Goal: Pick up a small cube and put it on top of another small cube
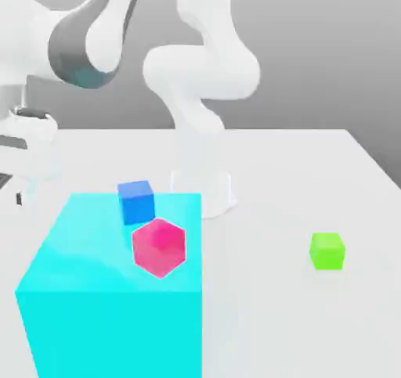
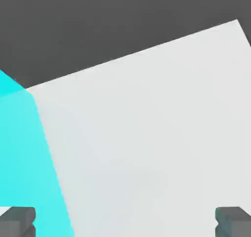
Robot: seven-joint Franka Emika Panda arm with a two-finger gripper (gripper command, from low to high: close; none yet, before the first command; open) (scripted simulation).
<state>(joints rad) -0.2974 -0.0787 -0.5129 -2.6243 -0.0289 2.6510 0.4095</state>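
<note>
Exterior view: which cube is to be lifted cannot be told, so its place relative to the gripper is undetermined. Arm bent toward the view's left, hand partly cut by that edge. Blue cube and crimson-pink cube seen against the top of the cyan block. Green cube on the table, well apart from the block, bare surface between.

Hand view: gripper spread wide, nothing between its fingertips; bare tabletop, its edge and a corner, cyan block alongside.
</note>
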